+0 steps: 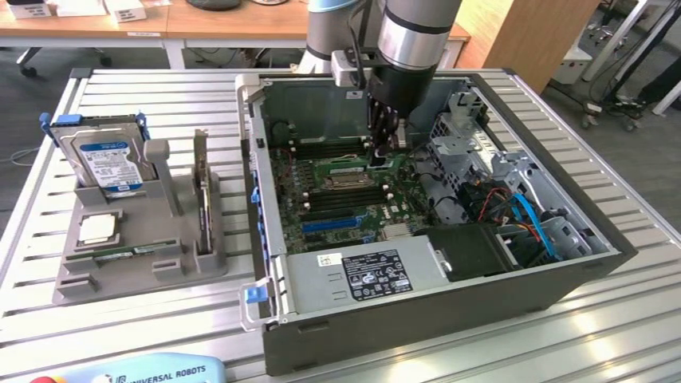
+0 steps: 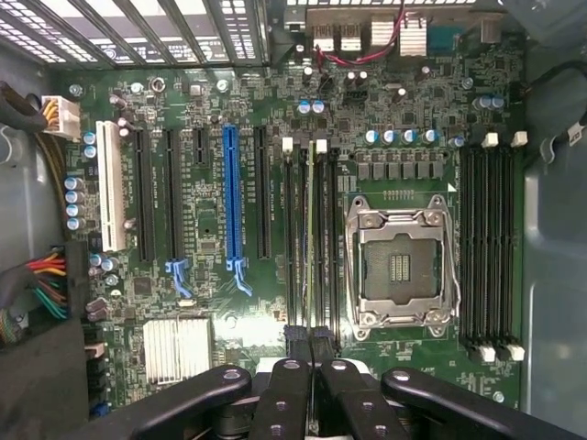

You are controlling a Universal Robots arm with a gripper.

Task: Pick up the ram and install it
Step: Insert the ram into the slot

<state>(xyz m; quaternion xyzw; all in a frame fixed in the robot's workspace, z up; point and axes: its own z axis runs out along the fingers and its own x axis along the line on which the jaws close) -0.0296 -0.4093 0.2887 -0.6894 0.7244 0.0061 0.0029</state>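
I have the claw pinched nearly closed on the memory stick, which stands edge-on in a board slot at one o'clock from the empty socket, exterior view. Pickup done; full seating unconfirmed.

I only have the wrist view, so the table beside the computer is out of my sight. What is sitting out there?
Observer: On the exterior view's left of the open dark grey computer case, a grey plastic holder carries a silver hard drive with a blue label, standing upright.
Operator: My gripper is shut on the long thin green ram stick. Anything else in that holder?
Observer: A small square silver processor chip lies flat in front of the drive.
Operator: How is the arm standing?
Observer: Its silver and black wrist comes straight down into the case from above.
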